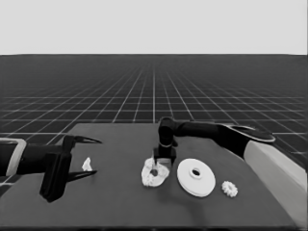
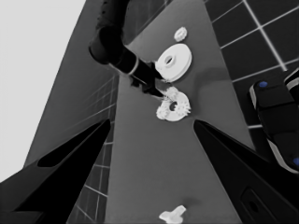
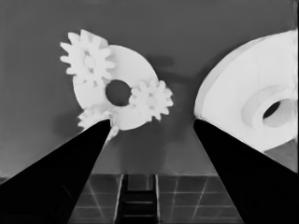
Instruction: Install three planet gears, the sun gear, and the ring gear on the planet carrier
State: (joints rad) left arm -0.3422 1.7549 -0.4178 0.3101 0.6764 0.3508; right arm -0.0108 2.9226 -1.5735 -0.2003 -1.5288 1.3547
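The planet carrier, the smaller round part [image 1: 150,179] [image 3: 130,65], lies mid-table with three planet gears on it: one [image 3: 88,58] at its rim, one [image 3: 150,99] beside the hole, and one [image 3: 92,116] partly behind a finger. My right gripper [image 1: 162,164] [image 3: 153,122] hovers just above it, open and holding nothing. The ring gear, the larger round part [image 1: 196,177] [image 3: 243,88], lies flat just to the right of it. A fourth small gear [image 1: 229,188] [image 2: 181,33] lies loose farther right. My left gripper [image 1: 97,157] [image 2: 152,122] waits open over the table's left end.
A thin white piece [image 1: 87,164] [image 2: 172,214] lies on the table by the left gripper's fingers, not held. The right arm [image 2: 117,49] reaches in over the table's back right. Dark machinery with blue lights [image 2: 275,116] sits past the table's edge.
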